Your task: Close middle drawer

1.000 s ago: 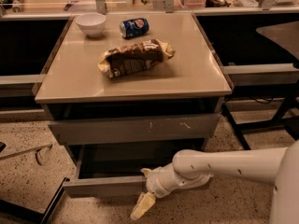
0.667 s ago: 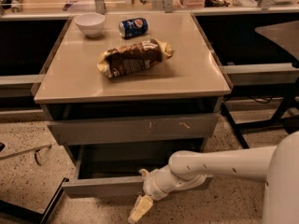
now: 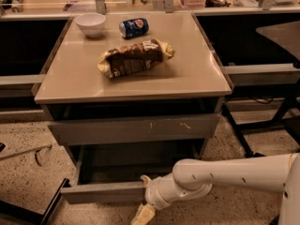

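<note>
While moving at 6 o'clock of the view against the middle drawer [image 3: 101, 192], shows gripper [image 3: 144, 197] with pale fingers [image 3: 142, 215] spread and clamping nothing, one tip at the panel's top edge, the other hanging below it. Reaches in from 4 o'clock on a white arm [image 3: 234, 175]. Finds middle drawer pulled well out toward 6 o'clock under the scratched top drawer front [image 3: 133, 128], shallow box open, inside too dark to read. Reads as the contact step: lined up near the middle of the front panel, push not done. Calls next for a straight shove toward 12 o'clock, square to the panel, until flush with the front above. Risks skewing the drawer in its slides if pressing drifts off-centre; better kept mid-panel, or slow. Leaves tabletop [image 3: 197, 78] items alone: white bowl [image 3: 91, 22] at 11 o'clock, blue can [image 3: 134, 27] at 12, snack bag [image 3: 133, 60] mid-top, none in the way.
</note>
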You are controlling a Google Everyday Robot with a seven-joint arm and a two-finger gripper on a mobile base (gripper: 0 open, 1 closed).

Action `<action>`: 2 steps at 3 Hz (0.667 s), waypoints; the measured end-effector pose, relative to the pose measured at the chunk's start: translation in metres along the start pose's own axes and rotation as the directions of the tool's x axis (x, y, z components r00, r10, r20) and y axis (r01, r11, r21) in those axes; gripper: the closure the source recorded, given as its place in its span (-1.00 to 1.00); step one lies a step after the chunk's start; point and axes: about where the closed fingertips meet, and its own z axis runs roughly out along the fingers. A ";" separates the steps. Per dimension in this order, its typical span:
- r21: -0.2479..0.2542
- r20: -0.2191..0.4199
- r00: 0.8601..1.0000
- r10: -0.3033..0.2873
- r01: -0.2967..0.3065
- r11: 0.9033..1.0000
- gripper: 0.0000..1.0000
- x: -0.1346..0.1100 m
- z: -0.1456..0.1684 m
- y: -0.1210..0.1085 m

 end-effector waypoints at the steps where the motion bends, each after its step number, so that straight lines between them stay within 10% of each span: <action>1: -0.029 0.001 1.000 0.015 -0.015 0.999 -1.00 0.009 0.006 0.028; 2: -0.029 0.001 1.000 0.015 -0.015 0.999 -1.00 0.008 0.005 0.028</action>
